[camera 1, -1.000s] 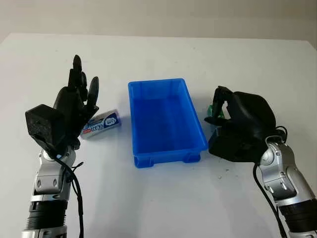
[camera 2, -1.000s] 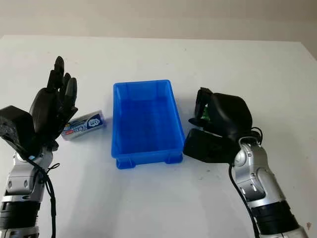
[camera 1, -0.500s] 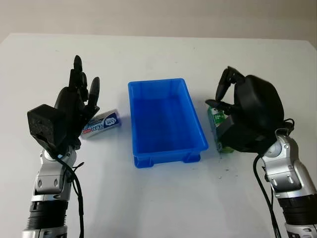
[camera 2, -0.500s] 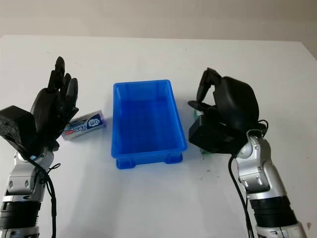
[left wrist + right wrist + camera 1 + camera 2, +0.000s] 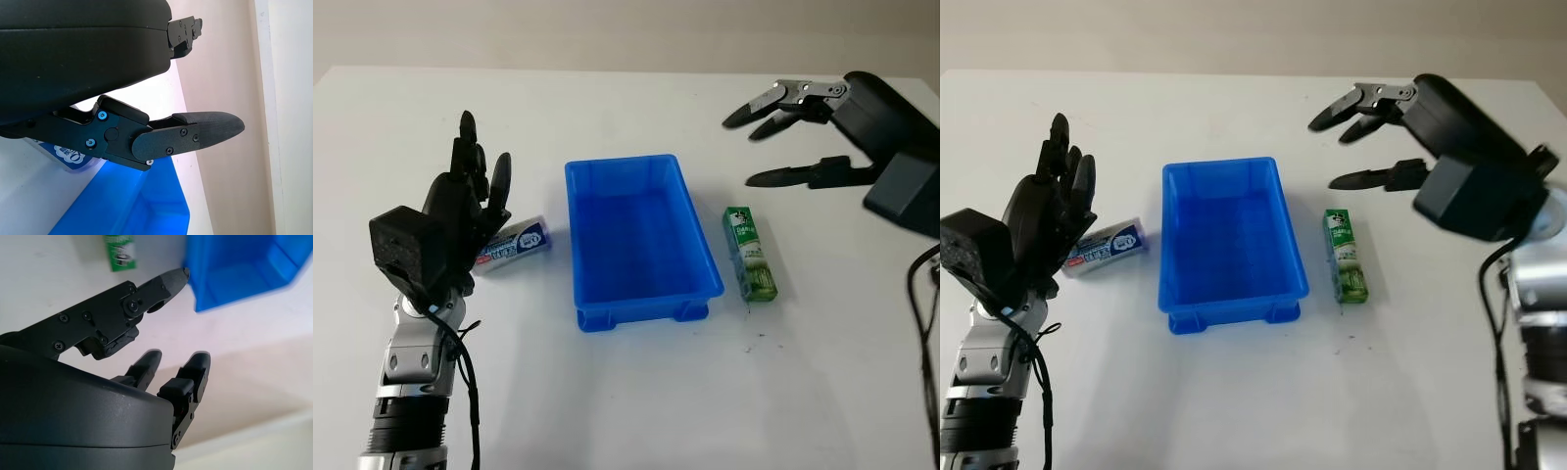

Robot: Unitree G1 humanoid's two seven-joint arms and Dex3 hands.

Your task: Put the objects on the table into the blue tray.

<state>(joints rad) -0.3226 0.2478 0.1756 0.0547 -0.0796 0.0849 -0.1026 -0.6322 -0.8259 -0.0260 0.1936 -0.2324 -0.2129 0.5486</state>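
Note:
The blue tray [image 5: 641, 240] stands in the middle of the white table with nothing in it. A green box [image 5: 750, 253] lies flat just right of the tray, lengthwise, and nothing touches it. A blue-and-white pack [image 5: 514, 245] lies left of the tray. My left hand [image 5: 460, 211] is raised, open, right in front of that pack and covers its left end. My right hand [image 5: 798, 127] is open, lifted high above the table behind and right of the green box. The right wrist view looks down on the green box [image 5: 120, 249] and a corner of the tray [image 5: 244, 269].
The table [image 5: 636, 392] is plain white, with its far edge meeting a beige wall. Its right edge runs close behind my right hand.
My right hand has let go of the green box, opened and risen up and to the right. The box now lies on the table. My left hand has stayed put.

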